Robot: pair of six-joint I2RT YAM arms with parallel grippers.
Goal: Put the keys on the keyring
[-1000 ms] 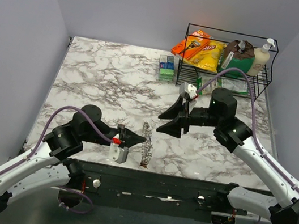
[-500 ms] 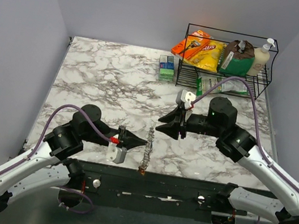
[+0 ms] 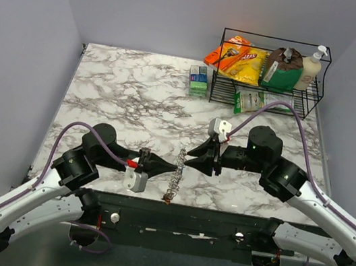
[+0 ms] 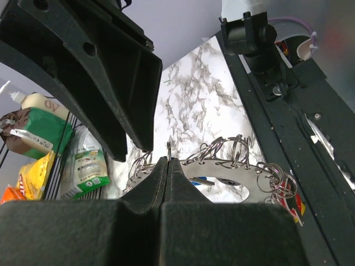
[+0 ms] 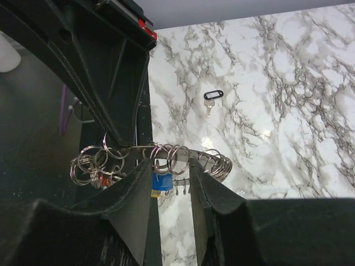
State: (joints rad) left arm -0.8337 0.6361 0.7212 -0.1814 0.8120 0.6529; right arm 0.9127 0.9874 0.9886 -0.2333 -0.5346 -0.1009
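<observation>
One keyring (image 3: 171,183) — left claw (image 3: 176,167) clamped on it, right claw (image 3: 187,162) apart around it — one loose key (image 5: 211,101).

The tabletop (image 3: 123,90) is smooth, white with grey marble veining, and carries a soft sheen. The keyring (image 5: 166,147) is a flat, bright polished metal band, and the small rings strung on it are the same shiny silver metal. A blue key head (image 5: 162,182) among them looks like plastic. So does the glossy black key head (image 5: 211,95) out on the tabletop. The left tool (image 4: 168,160) and right tool (image 5: 171,165) are matt black plastic. The rack (image 3: 262,36) is thin black metal wire, and the yellow snack bag (image 3: 247,66) in it is glossy.
</observation>
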